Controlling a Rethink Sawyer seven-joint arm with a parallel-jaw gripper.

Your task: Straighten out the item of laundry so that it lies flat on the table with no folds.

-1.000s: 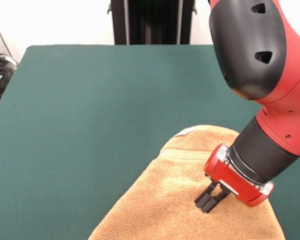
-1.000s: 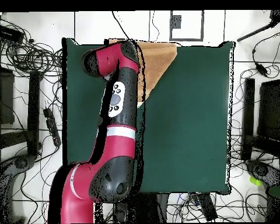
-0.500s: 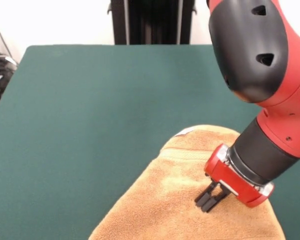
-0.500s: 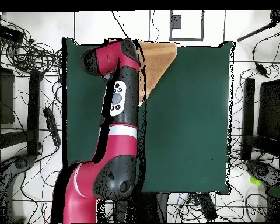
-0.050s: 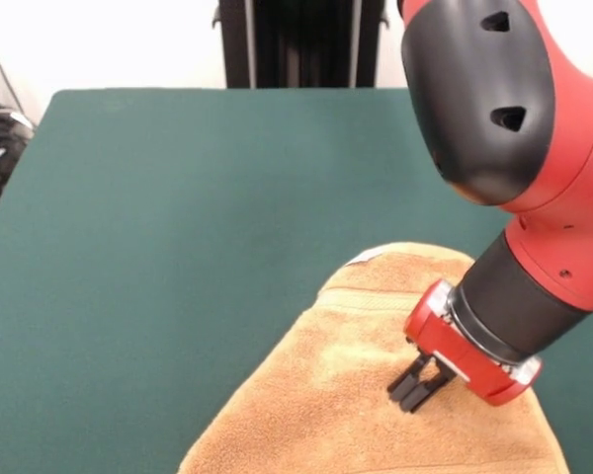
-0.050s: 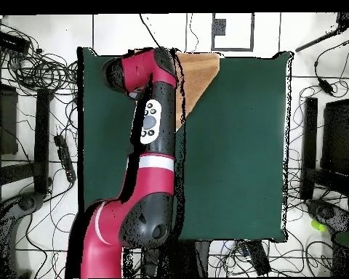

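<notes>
The item of laundry [image 5: 316, 395], an orange-tan terry towel, lies at the near right of the green table [image 5: 178, 197]. It is folded over on a slant, with a woven band and a white tag near its far end. My gripper [image 5: 412, 395] is tilted, its black fingers close together with the tips pressed into the towel's middle, shut on the cloth. From overhead the towel [image 6: 199, 73] shows as a tan wedge at the table's [image 6: 235, 160] top edge. The arm [image 6: 152, 123] covers its left part and hides the gripper.
The towel reaches the table's near edge and runs out of the front view. Cables and equipment [image 6: 32, 73] lie on the floor round the table. A dark stand [image 5: 301, 44] rises behind the far edge.
The arm's upper body has shifted slightly to the left in the front view. The gripper has stayed on the towel at almost the same spot, and the towel has barely moved.
</notes>
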